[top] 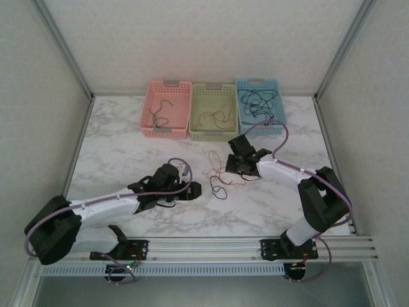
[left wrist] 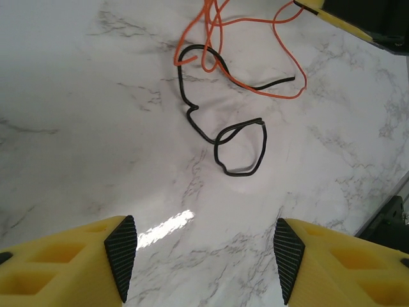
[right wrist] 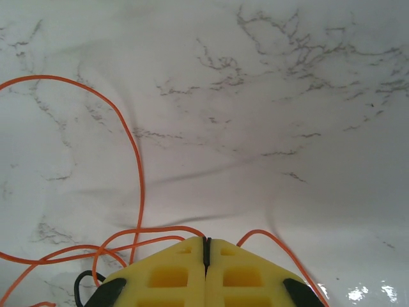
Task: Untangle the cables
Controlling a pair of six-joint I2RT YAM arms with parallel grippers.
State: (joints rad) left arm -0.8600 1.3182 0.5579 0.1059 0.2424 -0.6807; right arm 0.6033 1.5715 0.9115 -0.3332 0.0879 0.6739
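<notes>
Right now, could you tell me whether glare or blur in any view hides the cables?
Top view: even, soft light, no glare, but the cables look hair-thin. Left wrist: one bright glare patch on the table, short of the black cable, which is sharp. Right wrist: glare at the lower right corner; the orange cable is crisp, with faint shadows nearby.

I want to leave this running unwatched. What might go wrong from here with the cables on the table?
1. The right pincer is shut on the orange cable, which crosses the black cable; a pull may drag both along rather than part them.
2. The left pincer stands open over bare table, short of the black loop; closing there would probably catch nothing.
</notes>
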